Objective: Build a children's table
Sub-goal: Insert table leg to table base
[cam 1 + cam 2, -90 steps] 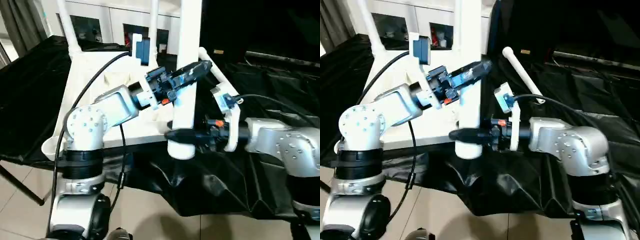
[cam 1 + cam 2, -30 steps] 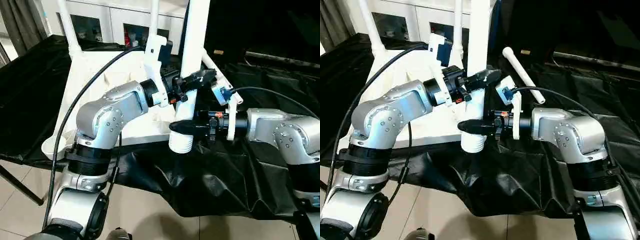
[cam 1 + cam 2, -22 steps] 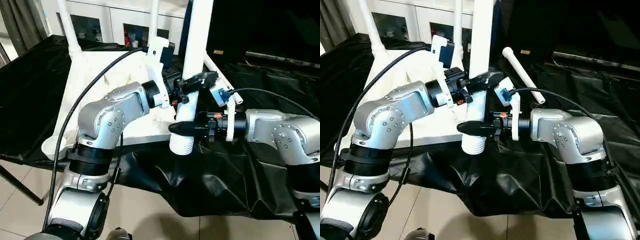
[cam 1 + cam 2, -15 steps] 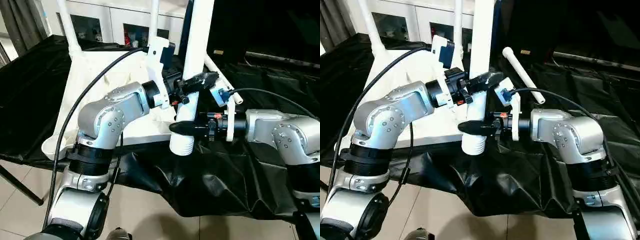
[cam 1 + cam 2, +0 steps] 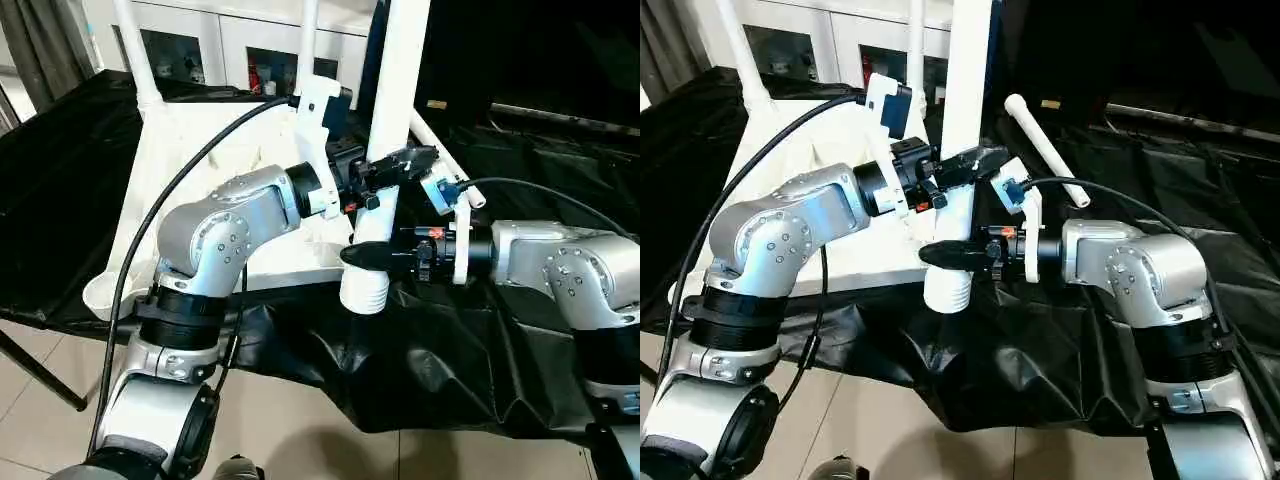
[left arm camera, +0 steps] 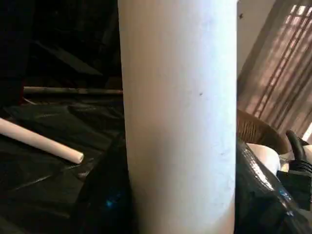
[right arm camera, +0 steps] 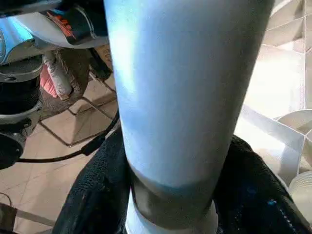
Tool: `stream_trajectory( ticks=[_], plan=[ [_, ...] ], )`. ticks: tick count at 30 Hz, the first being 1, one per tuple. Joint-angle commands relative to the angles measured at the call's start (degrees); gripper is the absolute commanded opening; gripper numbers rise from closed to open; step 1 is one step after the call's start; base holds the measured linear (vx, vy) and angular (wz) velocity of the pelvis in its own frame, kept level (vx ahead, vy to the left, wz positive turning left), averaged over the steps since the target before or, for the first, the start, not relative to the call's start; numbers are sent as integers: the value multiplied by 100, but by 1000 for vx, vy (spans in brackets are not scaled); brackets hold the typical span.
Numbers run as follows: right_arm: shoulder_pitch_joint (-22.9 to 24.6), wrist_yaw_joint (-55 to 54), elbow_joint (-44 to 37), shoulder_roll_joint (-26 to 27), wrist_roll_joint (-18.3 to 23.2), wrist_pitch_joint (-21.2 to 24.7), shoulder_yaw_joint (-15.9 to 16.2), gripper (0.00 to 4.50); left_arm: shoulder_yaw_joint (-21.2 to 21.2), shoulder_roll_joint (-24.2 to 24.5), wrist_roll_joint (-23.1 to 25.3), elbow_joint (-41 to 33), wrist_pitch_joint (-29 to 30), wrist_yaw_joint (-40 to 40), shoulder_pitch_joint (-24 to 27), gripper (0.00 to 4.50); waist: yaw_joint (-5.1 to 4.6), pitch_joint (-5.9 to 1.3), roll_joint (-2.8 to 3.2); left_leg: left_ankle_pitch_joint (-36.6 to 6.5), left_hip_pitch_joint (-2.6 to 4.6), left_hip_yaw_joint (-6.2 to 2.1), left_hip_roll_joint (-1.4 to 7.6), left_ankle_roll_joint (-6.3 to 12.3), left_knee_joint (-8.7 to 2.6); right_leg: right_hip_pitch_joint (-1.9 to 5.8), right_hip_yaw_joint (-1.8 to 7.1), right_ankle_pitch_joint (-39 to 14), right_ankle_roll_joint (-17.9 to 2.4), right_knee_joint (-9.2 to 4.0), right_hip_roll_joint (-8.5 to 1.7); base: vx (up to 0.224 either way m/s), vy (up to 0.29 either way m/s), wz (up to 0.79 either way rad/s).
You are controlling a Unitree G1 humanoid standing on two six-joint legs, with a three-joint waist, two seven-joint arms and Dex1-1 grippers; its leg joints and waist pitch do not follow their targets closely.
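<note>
Long white tubular plastic leg (image 5: 392, 130) upright at near right corner of white ribbed plastic tabletop (image 5: 190, 190). Left gripper (image 5: 392, 165) clamps mid-shaft, right gripper (image 5: 366, 257) clamps lower, above threaded end. Prob light, stiff, slick; grip low for control.

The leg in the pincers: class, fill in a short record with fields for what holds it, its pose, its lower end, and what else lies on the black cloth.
held thing: leg, white tube
left pincer: shut on the leg, higher up
right pincer: shut on the leg, just above its ribbed lower end
pose: near upright, top past the picture's edge
lower end: ribbed, at the near edge of the tabletop
also on the black cloth: spare leg, lying flat
</note>
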Motion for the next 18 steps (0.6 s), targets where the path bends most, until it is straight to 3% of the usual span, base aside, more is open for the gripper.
stream_trajectory(
  ticks=[1,3,18],
  plan=[
    [11,-3,-12,44,5,-37,12,225,43,-31,-3,-17,-45,6,-211,189,6,-472,-46,-686,78,-18,127,-140,-350,347,299,-1025,-752,-436,-386,0,0,0],
    [5,-36,12,69,10,-14,-4,260,43,-28,0,-11,-45,-6,-213,189,8,-469,-33,-696,82,-20,128,-137,-353,344,299,-1056,-752,-440,-388,0,0,0],
    [-5,-92,75,138,12,25,-90,260,-3,7,-15,-79,19,-99,-186,188,8,-476,-24,-703,88,-21,130,-154,-353,347,301,-982,-780,-434,-389,0,0,0]
  ],
)
